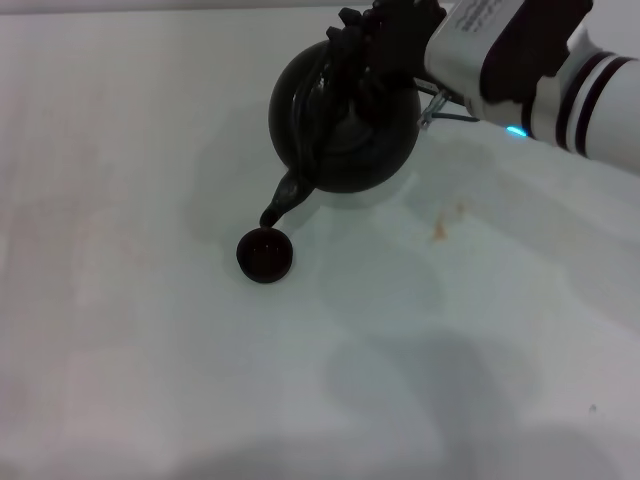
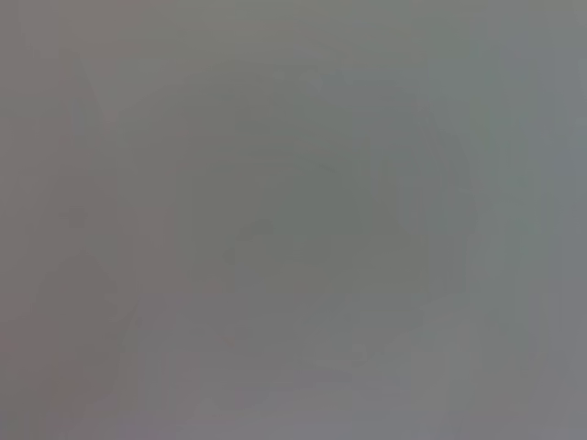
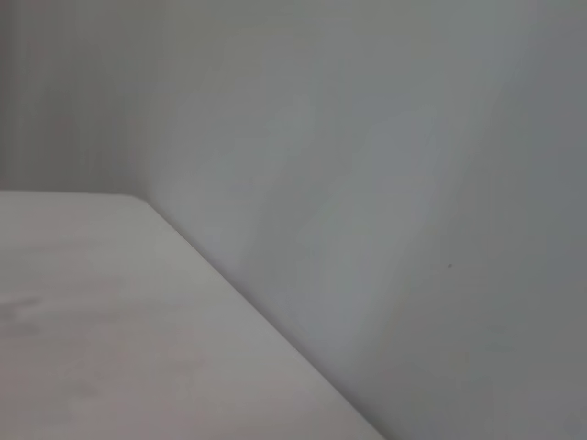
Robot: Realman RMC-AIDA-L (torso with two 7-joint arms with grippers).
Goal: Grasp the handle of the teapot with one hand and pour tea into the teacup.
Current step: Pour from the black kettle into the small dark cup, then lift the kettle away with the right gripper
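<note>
The right tool (image 1: 365,40) pinches the handle (image 1: 322,95), tilting the teapot (image 1: 345,115) so its spout hangs over the teacup (image 1: 264,254).

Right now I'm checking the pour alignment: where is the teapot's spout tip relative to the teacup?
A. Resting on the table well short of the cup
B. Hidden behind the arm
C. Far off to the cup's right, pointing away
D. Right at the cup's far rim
D: in the head view the teapot, held at its handle by the right gripper, has its spout tip meeting the far rim of the teacup.
</note>
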